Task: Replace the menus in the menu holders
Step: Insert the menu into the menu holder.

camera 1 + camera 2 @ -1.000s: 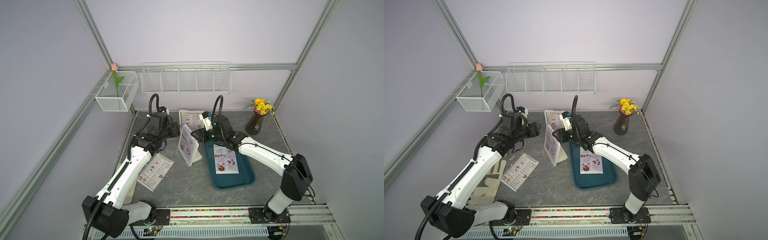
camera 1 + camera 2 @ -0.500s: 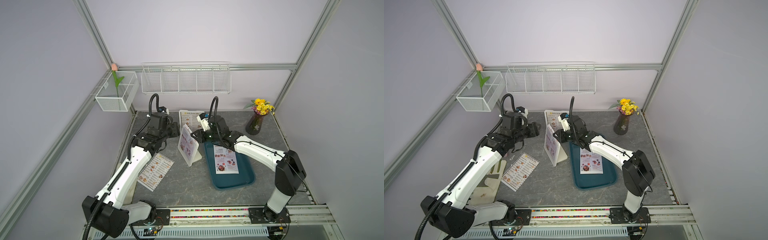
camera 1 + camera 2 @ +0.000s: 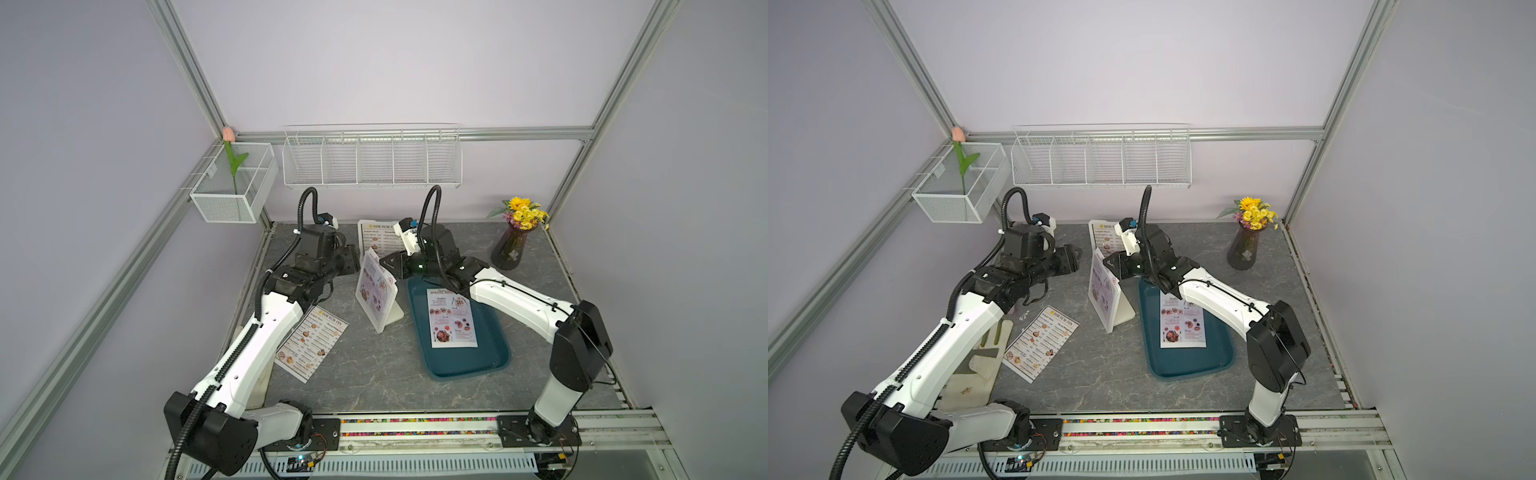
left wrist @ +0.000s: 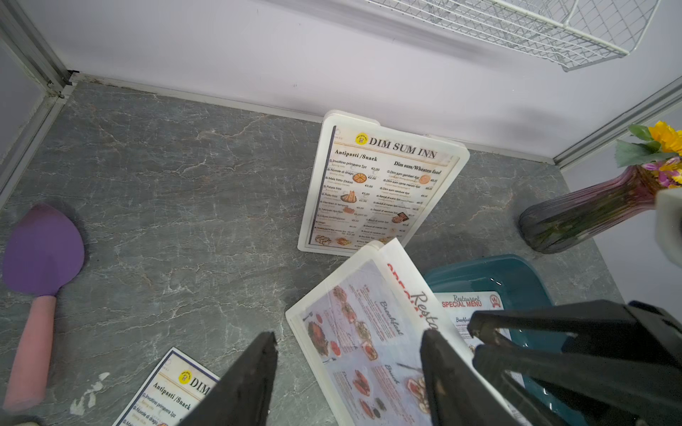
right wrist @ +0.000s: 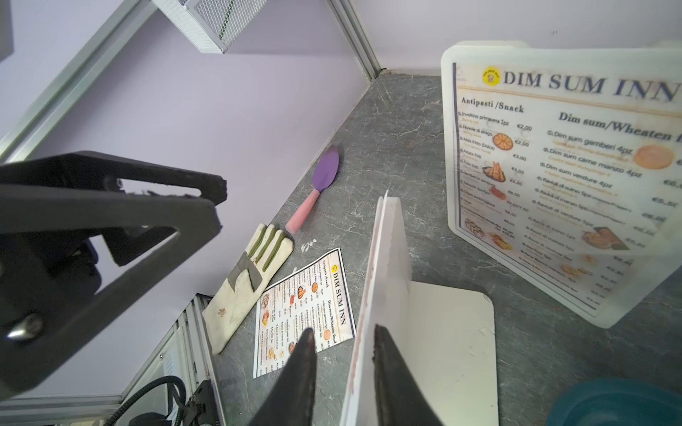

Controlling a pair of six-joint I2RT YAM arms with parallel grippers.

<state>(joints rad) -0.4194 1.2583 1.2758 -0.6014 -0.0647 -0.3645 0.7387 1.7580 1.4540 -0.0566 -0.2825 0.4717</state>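
Near the table's middle, one white menu holder (image 3: 380, 299) stands tilted, and a SPECIAL MENU sheet (image 4: 409, 291) sticks out of its top. My right gripper (image 5: 341, 343) straddles that top edge with narrowed jaws; one finger lies against the back and the other stands a little apart. My left gripper (image 4: 347, 365) is open beside the holder's front. The second menu holder (image 3: 376, 237) stands at the back with a DIM SUM INN menu (image 4: 376, 184) in it. One loose DIM SUM INN menu (image 3: 311, 343) lies flat at the left.
A teal tray (image 3: 469, 361) to the right of the near holder carries another SPECIAL MENU sheet (image 3: 451, 318). A vase of flowers (image 3: 513, 245) stands at the back right. A purple spatula (image 4: 40, 280) and a glove (image 3: 980, 357) lie on the left. Wire baskets (image 3: 372, 160) hang on the back wall.
My right gripper has shifted a little left onto the near holder's top edge, and its jaws have narrowed. The left arm has not moved.
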